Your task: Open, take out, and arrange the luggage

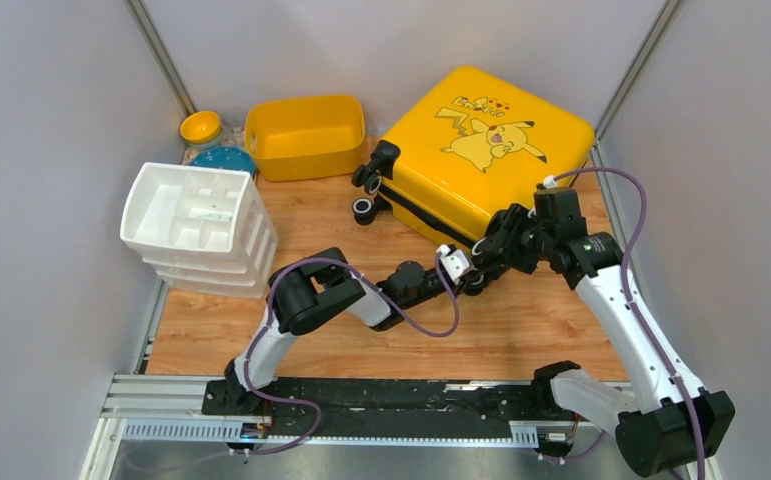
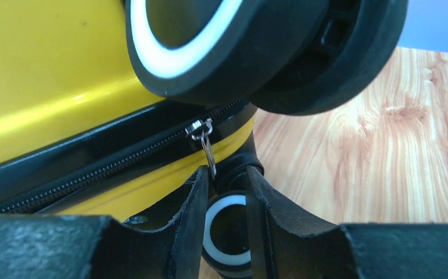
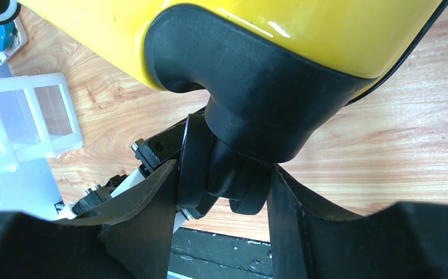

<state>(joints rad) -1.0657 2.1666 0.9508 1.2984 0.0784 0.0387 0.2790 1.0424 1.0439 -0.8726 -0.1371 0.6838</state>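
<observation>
Crowding the near corner of the luggage (image 1: 486,150), both claws sit close together. Left claw (image 2: 227,174): part open, fingers (image 2: 189,203) clearly apart, nothing clamped. The zipper pull (image 2: 205,142) hangs off the black zipper track right above the gap. Its tip is at the inner edge of one finger; touching or just shy, can't tell. The upper wheel (image 2: 210,52), black with a white ring, sits above this claw. The lower wheel (image 2: 227,235) shows through the gap beyond the fingers.

Right claw (image 3: 224,168): grasping the corner wheel (image 3: 227,186), one finger pressed on each side of the black caster, just under the black housing on the yellow shell. The left arm's wrist shows just past these fingers.

The luggage lies on the wooden table (image 1: 521,330), zipped closed, Pikachu side up, backed into the far right corner, straight ahead of both claws. The white drawer organiser (image 1: 196,225) and yellow tub (image 1: 306,135) are well off to the left of the left claw.
</observation>
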